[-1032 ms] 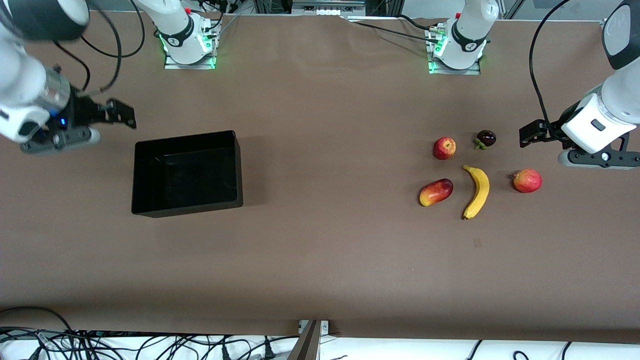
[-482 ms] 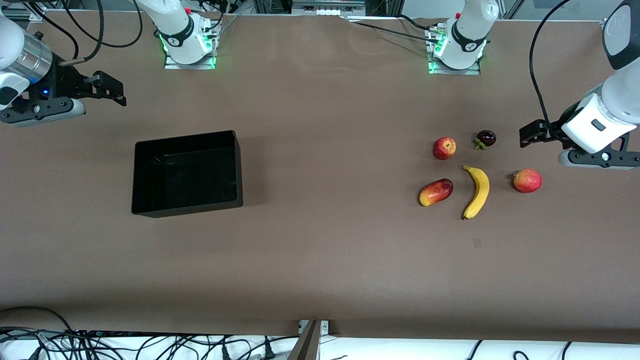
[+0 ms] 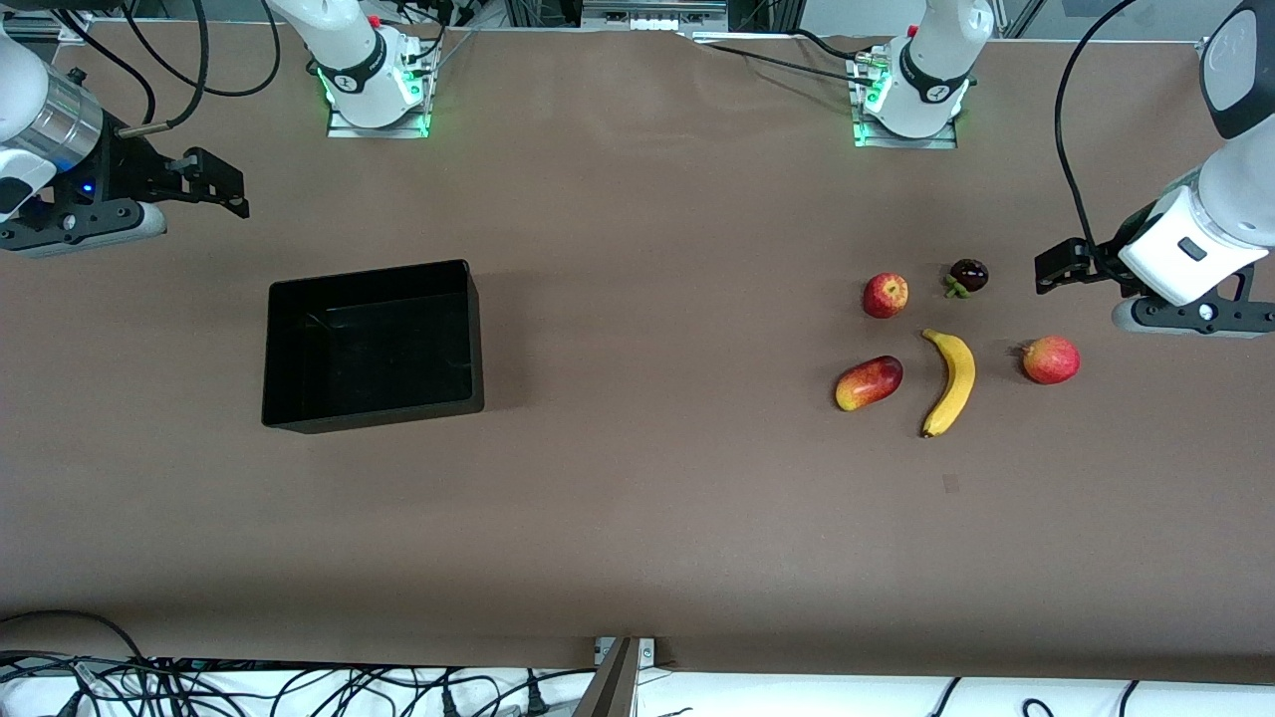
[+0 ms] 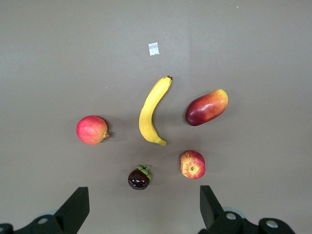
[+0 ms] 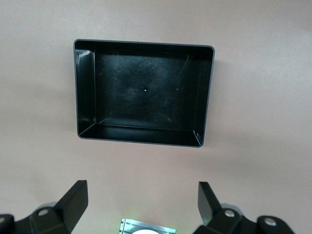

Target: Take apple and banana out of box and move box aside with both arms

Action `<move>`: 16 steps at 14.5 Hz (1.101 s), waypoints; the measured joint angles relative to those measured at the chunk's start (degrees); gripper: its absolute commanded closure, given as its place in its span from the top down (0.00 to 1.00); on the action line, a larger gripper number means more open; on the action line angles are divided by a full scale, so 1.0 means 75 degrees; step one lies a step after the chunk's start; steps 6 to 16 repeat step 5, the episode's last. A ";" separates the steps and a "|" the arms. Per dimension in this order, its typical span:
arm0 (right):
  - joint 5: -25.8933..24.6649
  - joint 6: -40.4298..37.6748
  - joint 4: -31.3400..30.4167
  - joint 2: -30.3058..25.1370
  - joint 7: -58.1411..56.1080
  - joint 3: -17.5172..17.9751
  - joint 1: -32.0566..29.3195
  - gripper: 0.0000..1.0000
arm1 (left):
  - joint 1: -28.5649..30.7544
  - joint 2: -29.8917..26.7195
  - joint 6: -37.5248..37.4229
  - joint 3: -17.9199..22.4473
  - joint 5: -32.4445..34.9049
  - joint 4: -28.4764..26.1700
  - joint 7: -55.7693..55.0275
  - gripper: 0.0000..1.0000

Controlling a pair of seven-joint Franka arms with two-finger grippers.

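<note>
Black box [image 3: 373, 346] sits on the brown desk [image 3: 657, 498] toward the right arm's end, below the right tool [image 3: 214, 184], which hangs wide apart and holds nothing over bare desk. Left tool [image 3: 1058, 267] is also wide and holding nothing, up over the desk just beside the mangosteen [image 3: 967, 276]; banana [image 3: 951, 380] and apple [image 3: 885, 295] lie near it, with mango [image 3: 868, 382] close by.

My desk [image 3: 637, 518]: wide, covered in matte brown sheet, even overhead light, soft shadows. Green lights [image 3: 423, 124] glow at two mounting plates along desk edge farthest from front camera. Tangle of black cables [image 3: 249, 687] on white floor strip below desk edge nearest front camera. Small pale tag [image 4: 153, 48] stuck on brown sheet. Metal frame bits [image 3: 657, 15] above desk.
</note>
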 measured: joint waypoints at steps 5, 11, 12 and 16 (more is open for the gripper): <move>0.0003 0.0018 0.0118 0.0063 -0.0001 0.0008 -0.0014 1.00 | 0.0001 0.0000 -0.0001 0.0002 0.0000 0.0000 0.0000 1.00; 0.0003 0.0018 0.0118 0.0063 -0.0001 0.0008 -0.0014 1.00 | 0.0001 0.0000 -0.0001 0.0002 0.0000 0.0000 0.0000 1.00; 0.0003 0.0018 0.0118 0.0063 -0.0001 0.0008 -0.0014 1.00 | 0.0001 0.0000 -0.0001 0.0002 0.0000 0.0000 0.0000 1.00; 0.0003 0.0018 0.0118 0.0063 -0.0001 0.0008 -0.0014 1.00 | 0.0001 0.0000 -0.0001 0.0002 0.0000 0.0000 0.0000 1.00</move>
